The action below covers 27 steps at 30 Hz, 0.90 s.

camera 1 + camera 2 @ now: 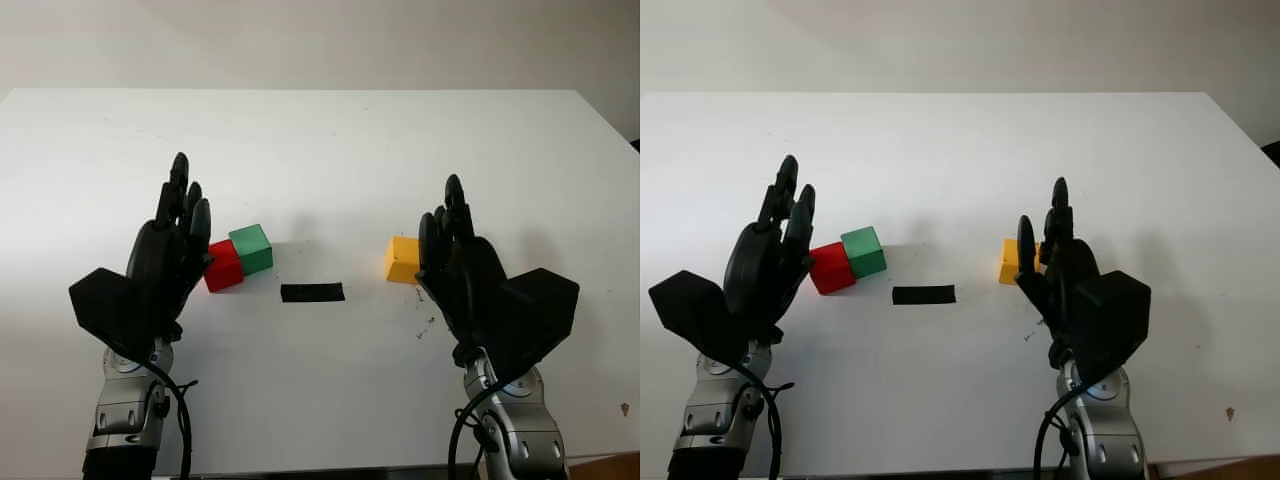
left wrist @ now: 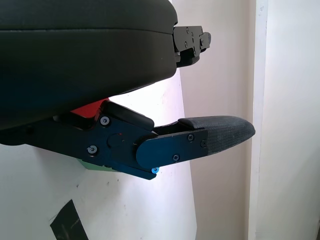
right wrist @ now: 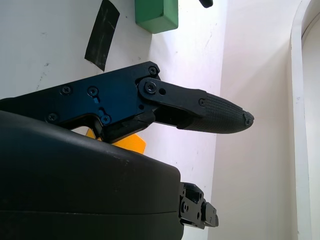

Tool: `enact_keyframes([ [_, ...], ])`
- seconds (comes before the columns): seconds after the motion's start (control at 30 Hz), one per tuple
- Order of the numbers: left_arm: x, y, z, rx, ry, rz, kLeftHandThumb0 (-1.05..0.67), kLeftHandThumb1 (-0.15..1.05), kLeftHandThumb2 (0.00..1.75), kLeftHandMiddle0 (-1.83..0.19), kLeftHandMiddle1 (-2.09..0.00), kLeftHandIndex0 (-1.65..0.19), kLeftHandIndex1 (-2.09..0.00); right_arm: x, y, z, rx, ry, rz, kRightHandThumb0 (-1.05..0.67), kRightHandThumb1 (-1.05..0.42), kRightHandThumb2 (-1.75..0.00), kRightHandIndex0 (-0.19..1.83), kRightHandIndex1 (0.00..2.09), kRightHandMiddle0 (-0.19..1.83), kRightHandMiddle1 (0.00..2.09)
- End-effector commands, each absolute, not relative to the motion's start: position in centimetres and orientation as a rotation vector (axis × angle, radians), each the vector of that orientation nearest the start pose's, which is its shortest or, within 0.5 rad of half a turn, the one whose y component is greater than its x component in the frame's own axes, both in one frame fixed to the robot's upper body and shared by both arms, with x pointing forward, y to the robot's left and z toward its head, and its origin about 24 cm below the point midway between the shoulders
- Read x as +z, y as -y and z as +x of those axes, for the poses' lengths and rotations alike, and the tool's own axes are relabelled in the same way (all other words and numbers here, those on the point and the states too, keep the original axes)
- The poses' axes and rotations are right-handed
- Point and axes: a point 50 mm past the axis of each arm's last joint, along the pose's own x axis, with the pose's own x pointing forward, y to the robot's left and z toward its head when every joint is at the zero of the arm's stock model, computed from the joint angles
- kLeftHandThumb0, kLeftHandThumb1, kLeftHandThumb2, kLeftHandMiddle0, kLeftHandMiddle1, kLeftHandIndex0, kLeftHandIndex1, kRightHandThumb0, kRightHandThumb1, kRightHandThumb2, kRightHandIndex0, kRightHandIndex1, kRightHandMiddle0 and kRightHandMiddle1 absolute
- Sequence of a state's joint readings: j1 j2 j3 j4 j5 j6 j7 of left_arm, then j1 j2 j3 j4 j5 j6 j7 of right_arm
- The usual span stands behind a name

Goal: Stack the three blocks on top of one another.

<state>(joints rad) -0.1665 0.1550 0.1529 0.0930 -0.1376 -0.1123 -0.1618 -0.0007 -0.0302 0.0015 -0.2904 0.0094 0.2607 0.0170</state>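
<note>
Both arms reach in from the near edge, forearms roughly level, well apart from each other. The left hand [image 1: 165,265] is open, fingers pointing away from the robot. The right hand [image 1: 470,270] is likewise open, raised at about the same height.

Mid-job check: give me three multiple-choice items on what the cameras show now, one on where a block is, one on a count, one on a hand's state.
1. Where is the yellow block?
A. Beside the right robot hand
B. On top of the green block
C. On the black tape strip

2. How many blocks are stacked on another block?
A. Two
B. One
C. None

3. What is the left robot hand doing?
A. Gripping the red block
B. Open, next to the red block
C. Holding the green block aloft

Answers:
1. A, the yellow block sits on the white table right by the right robot hand, away from the other two.
2. C, all three blocks sit on the table; red and green are side by side.
3. B, the hand is roughly level beside the red block and holds nothing.
</note>
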Motion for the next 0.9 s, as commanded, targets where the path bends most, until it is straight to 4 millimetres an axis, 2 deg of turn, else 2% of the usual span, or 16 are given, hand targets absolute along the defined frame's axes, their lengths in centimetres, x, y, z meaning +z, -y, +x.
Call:
enact_keyframes([
  [0.0, 8.9, -19.9, 28.3, -0.049, 0.230, 0.033, -0.76, 1.05, 0.60, 0.08, -0.05, 0.09, -0.05, 9.1, 15.1, 24.9, 0.020, 0.067, -0.019, -0.69, -1.05, -0.66, -0.19, 0.01, -0.19, 0.04],
  [0.33, 8.7, -19.7, 28.5, -0.059, 0.213, 0.035, -0.78, 1.05, 0.59, 0.10, -0.05, 0.11, -0.05, 9.0, 15.2, 25.1, 0.020, 0.055, -0.021, -0.69, -1.05, -0.66, -0.19, 0.01, -0.19, 0.05],
  [0.47, 9.2, -19.9, 28.5, -0.056, 0.246, 0.084, -0.75, 1.05, 0.59, 0.09, -0.06, 0.11, -0.05, 9.0, 15.2, 25.1, 0.019, 0.057, -0.025, -0.69, -1.05, -0.65, -0.19, 0.02, -0.19, 0.05],
  [0.53, 10.0, -20.3, 28.4, -0.032, 0.262, 0.171, -0.75, 1.05, 0.58, 0.08, -0.06, 0.10, -0.05, 9.0, 15.2, 25.1, 0.023, 0.058, -0.023, -0.69, -1.05, -0.66, -0.19, 0.02, -0.19, 0.04],
  [0.63, 11.7, -21.2, 28.1, 0.032, 0.270, 0.471, -0.79, 1.05, 0.55, 0.00, -0.08, 0.02, -0.09, 9.0, 15.1, 25.1, 0.025, 0.064, -0.022, -0.70, -1.05, -0.66, -0.19, 0.01, -0.19, 0.04],
  [0.73, 13.5, -21.9, 27.7, 0.081, 0.277, 0.737, -0.88, 1.05, 0.46, -0.02, -0.06, -0.05, -0.09, 9.1, 15.1, 25.1, 0.020, 0.063, -0.025, -0.70, -1.05, -0.65, -0.19, 0.01, -0.19, 0.05],
  [0.87, 15.7, -22.3, 26.9, 0.121, 0.252, 0.980, -0.92, 1.05, 0.26, 0.00, -0.05, -0.12, -0.09, 9.3, 15.1, 25.0, 0.014, 0.064, -0.037, -0.68, -1.05, -0.65, -0.18, 0.03, -0.18, 0.05],
])
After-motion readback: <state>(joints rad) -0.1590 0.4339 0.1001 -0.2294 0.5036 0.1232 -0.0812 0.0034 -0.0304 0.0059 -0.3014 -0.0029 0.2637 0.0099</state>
